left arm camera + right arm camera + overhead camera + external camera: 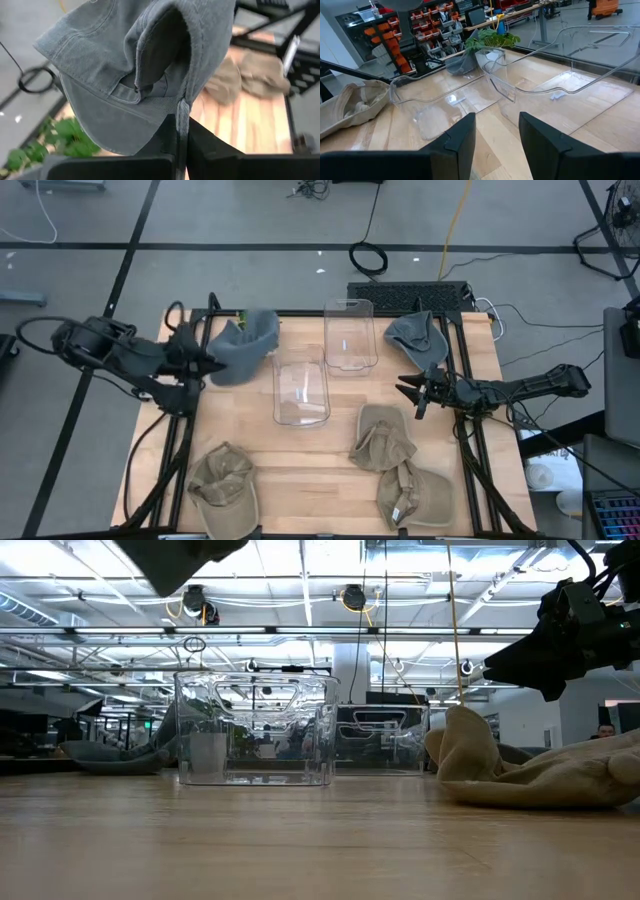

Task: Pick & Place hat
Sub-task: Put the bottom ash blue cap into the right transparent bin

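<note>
Currently the pick is done and the place is still to do. On the surface stand two clear bins, the near bin and the far bin, both empty; three tan hats and two more grey hats lie loose. The left gripper, at 9 o'clock of the near bin, has its fingers closed on the grey hat, which hangs clear of the surface, draped over them. The right gripper, at 3 o'clock, waits part-open and empty.
</note>
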Controlling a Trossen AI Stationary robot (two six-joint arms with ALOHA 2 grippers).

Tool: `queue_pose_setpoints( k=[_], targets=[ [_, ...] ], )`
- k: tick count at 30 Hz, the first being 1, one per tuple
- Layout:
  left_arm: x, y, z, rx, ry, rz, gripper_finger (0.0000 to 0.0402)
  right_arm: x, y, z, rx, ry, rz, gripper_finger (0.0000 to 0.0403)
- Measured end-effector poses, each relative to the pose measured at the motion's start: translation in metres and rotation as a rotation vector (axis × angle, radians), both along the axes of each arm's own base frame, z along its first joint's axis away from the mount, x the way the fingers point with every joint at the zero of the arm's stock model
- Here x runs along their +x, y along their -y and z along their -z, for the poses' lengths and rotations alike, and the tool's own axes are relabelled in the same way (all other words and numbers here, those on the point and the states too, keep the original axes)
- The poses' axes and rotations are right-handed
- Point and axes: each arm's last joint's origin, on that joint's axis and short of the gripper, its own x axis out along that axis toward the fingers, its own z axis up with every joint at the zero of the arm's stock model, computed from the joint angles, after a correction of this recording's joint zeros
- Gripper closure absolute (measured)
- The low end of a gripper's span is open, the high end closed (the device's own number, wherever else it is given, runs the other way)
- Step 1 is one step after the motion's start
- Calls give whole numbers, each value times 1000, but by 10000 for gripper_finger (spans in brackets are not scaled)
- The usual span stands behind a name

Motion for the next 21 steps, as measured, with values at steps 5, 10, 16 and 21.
queue_pose_setpoints(
  k=[5,10,16,21],
  targets=[
    [1,-2,-11,60,118,-23,394,0,0,0,0,0,0,261],
    [7,0,-25,128,242,0,394,0,0,0,0,1,0,261],
    [20,4,-40,227,361,17,394,0,0,0,0,0,0,261],
    [39,3,-45,293,402,-11,394,0,0,0,0,1,0,261]
  ],
)
